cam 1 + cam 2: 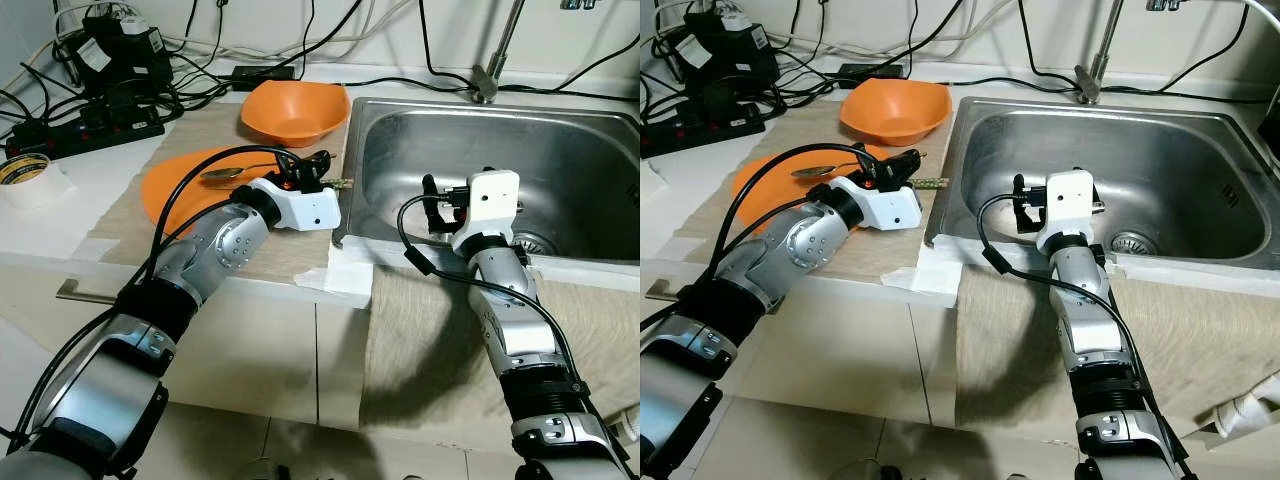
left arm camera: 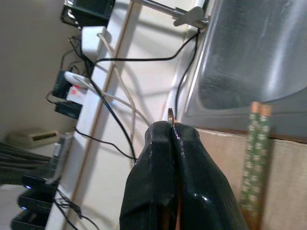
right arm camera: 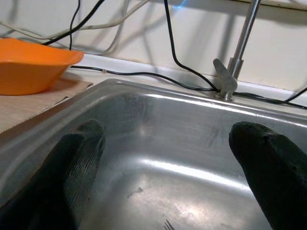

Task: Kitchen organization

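Observation:
My left gripper is shut on the thin handle of a metal spoon. The spoon's bowl is over the flat orange plate on the counter. In the left wrist view the handle's edge shows between the closed fingers. A pair of green patterned chopsticks lies beside that gripper, at the sink's left rim. An orange bowl stands behind the plate. My right gripper hangs open above the steel sink, its fingers wide apart with nothing between them.
A faucet rises behind the sink. Black cables, a power strip and chargers crowd the counter's back left. A tape roll sits at the far left. A beige cloth drapes over the counter's front below the sink.

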`<state>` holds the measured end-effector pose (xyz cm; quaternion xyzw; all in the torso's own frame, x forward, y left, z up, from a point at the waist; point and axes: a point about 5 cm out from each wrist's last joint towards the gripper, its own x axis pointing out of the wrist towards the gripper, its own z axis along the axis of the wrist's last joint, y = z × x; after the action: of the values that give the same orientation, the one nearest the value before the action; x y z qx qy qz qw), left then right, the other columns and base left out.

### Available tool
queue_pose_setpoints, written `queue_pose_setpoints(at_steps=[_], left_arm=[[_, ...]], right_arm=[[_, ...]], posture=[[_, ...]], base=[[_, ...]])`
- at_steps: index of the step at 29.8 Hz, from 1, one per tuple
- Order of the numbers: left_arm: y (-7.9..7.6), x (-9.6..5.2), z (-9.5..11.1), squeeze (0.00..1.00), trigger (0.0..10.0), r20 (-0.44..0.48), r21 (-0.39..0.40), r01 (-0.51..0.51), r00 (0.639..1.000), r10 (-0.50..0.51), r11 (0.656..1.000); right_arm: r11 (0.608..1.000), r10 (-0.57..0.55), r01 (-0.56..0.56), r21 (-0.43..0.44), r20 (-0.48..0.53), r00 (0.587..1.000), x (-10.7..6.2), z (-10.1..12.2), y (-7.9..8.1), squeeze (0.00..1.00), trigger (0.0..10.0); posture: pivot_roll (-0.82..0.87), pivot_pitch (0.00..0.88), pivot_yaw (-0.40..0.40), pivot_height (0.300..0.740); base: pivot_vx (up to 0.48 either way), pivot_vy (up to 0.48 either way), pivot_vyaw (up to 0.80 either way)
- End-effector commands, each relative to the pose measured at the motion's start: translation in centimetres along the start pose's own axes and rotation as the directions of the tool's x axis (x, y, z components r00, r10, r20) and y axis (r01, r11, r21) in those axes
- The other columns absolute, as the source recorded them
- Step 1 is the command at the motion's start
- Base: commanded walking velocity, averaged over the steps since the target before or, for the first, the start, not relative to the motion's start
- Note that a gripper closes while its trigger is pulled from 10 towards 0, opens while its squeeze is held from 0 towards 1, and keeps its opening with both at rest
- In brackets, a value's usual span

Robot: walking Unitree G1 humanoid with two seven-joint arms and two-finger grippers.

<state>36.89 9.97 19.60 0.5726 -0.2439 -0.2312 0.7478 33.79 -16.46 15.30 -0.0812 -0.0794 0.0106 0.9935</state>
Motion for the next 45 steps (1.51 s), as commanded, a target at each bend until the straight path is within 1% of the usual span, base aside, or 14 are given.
queue_pose_setpoints(at_steps=[1, 7, 19, 21, 23, 26, 28, 30, 37, 40, 41, 43, 44, 45], left_arm=[[2.0, 0.7, 0.8, 0.00, 0.0, 0.055, 0.073, -0.046, 0.998, 0.042, 0.996], [4.7, 2.0, 3.1, 0.00, 0.0, 0.171, 0.181, -0.095, 0.983, 0.064, 0.979], [6.3, 2.6, 4.8, 0.00, 0.0, 0.262, 0.239, -0.148, 0.961, 0.083, 0.960], [5.8, 2.6, 4.9, 0.00, 0.0, 0.274, 0.307, -0.125, 0.961, 0.038, 0.943], [4.2, 2.7, 4.5, 0.00, 0.0, 0.268, 0.453, -0.039, 0.959, -0.094, 0.891], [3.0, 2.7, 4.2, 0.00, 0.0, 0.247, 0.510, 0.032, 0.952, -0.182, 0.860], [0.8, 2.4, 3.3, 0.00, 0.0, 0.200, 0.598, 0.133, 0.930, -0.308, 0.790], [0.1, 2.3, 3.1, 0.00, 0.0, 0.187, 0.579, 0.174, 0.923, -0.337, 0.797], [-1.4, 1.9, 2.7, 0.00, 0.0, 0.165, 0.633, 0.214, 0.901, -0.400, 0.744], [-1.2, 2.0, 2.3, 0.00, 0.0, 0.155, 0.619, 0.216, 0.908, -0.388, 0.755], [-0.3, 2.4, 2.3, 0.00, 0.0, 0.161, 0.566, 0.187, 0.930, -0.330, 0.803], [0.7, 2.7, 2.4, 0.00, 0.0, 0.174, 0.521, 0.143, 0.947, -0.269, 0.841], [1.7, 3.0, 2.6, 0.00, 0.0, 0.196, 0.496, 0.087, 0.958, -0.209, 0.864], [3.8, 3.5, 3.3, 0.00, 0.0, 0.240, 0.472, -0.031, 0.966, -0.095, 0.881]], right_arm=[[1.000, 0.001, -0.001, -0.001, 0.029, 1.000, 0.2, 0.8, 0.0, 0.00, 10.0], [1.000, -0.002, 0.002, -0.001, 0.016, 1.000, 0.1, 0.4, 0.0, 0.00, 10.0], [1.000, 0.008, -0.008, 0.003, 0.005, 1.000, 0.1, 0.0, 0.6, 0.00, 10.0], [1.000, 0.009, -0.009, 0.003, 0.003, 1.000, 0.1, -0.1, 0.6, 0.00, 10.0], [1.000, 0.016, -0.016, 0.000, -0.002, 1.000, 0.1, -0.2, 0.7, 0.00, 10.0], [1.000, 0.026, -0.026, -0.004, -0.005, 1.000, 0.2, -0.3, 0.9, 0.00, 10.0], [0.999, 0.035, -0.035, -0.007, -0.007, 0.999, 0.3, -0.4, 1.2, 0.00, 10.0], [0.999, 0.037, -0.037, -0.007, -0.007, 0.999, 0.4, -0.4, 1.3, 0.00, 10.0], [0.999, 0.046, -0.047, -0.006, -0.007, 0.999, 0.3, -0.5, 1.6, 0.00, 10.0], [0.999, 0.050, -0.051, -0.009, -0.008, 0.999, 0.3, -0.5, 1.6, 0.00, 10.0], [0.999, 0.050, -0.051, -0.010, -0.008, 0.999, 0.3, -0.6, 1.6, 0.00, 10.0], [0.999, 0.050, -0.050, -0.010, -0.007, 0.999, 0.3, -0.6, 1.6, 0.00, 10.0], [0.999, 0.050, -0.050, -0.010, -0.007, 0.999, 0.3, -0.6, 1.6, 0.00, 10.0], [0.999, 0.050, -0.050, -0.009, -0.006, 0.999, 0.3, -0.6, 1.7, 0.00, 10.0]], posture=[[-0.04, 0.000, 0.044, 0.732], [-0.05, 0.000, 0.047, 0.732], [-0.04, 0.000, 0.054, 0.732], [-0.04, 0.000, 0.050, 0.732], [-0.03, 0.000, 0.044, 0.732], [-0.02, 0.000, 0.041, 0.732], [-0.02, 0.000, 0.041, 0.732], [-0.02, 0.000, 0.040, 0.732], [-0.02, 0.000, 0.035, 0.732], [-0.02, 0.000, 0.035, 0.732], [-0.02, 0.000, 0.035, 0.732], [-0.02, 0.000, 0.037, 0.732], [-0.02, 0.000, 0.037, 0.732], [-0.02, 0.000, 0.035, 0.732]], base=[[0.000, 0.000, 0.00], [0.000, 0.000, 0.00], [0.000, 0.000, 0.00], [0.000, 0.000, 0.00], [0.000, 0.000, 0.00], [0.000, 0.000, 0.00], [0.000, 0.000, 0.00], [0.000, 0.000, 0.00], [0.000, 0.000, 0.00], [0.000, 0.000, 0.00], [0.000, 0.000, 0.00], [0.000, 0.000, 0.00], [0.000, 0.000, 0.00], [0.000, 0.000, 0.00]])
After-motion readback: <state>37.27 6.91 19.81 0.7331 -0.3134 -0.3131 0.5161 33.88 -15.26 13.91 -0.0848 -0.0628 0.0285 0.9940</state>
